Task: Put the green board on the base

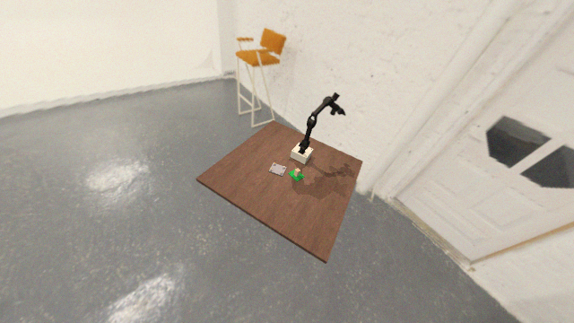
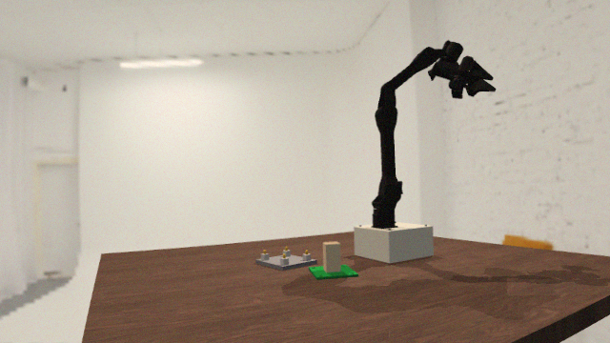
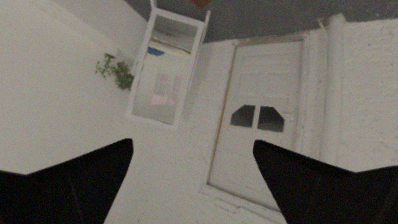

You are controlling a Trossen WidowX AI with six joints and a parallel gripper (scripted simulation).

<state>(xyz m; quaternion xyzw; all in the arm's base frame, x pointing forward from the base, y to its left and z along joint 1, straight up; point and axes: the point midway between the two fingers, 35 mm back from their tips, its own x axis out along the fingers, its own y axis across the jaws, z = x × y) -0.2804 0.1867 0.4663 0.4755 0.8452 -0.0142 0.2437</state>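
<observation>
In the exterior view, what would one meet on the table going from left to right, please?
Grey base with four posts → green board with its upright handle → white block under the arm.

Top view: flat green square board (image 1: 296,178) (image 2: 349,273) lies on brown wooden table (image 1: 269,202) (image 2: 191,300), right of square grey base (image 1: 278,170) (image 2: 274,262), near it, apart. Exterior: board right of base and a bit nearer the camera. Upright beige block handle (image 1: 297,171) (image 2: 332,257) on board. Four short grey posts (image 2: 284,261) on base, one near each corner, small gold pin (image 2: 284,255) on each. White box pedestal (image 1: 300,156) (image 2: 372,244) on table, behind board, right of base; black jointed arm (image 1: 309,127) (image 2: 388,152) stands on it. Orange high chair (image 1: 273,41) (image 2: 528,242) behind table.
</observation>
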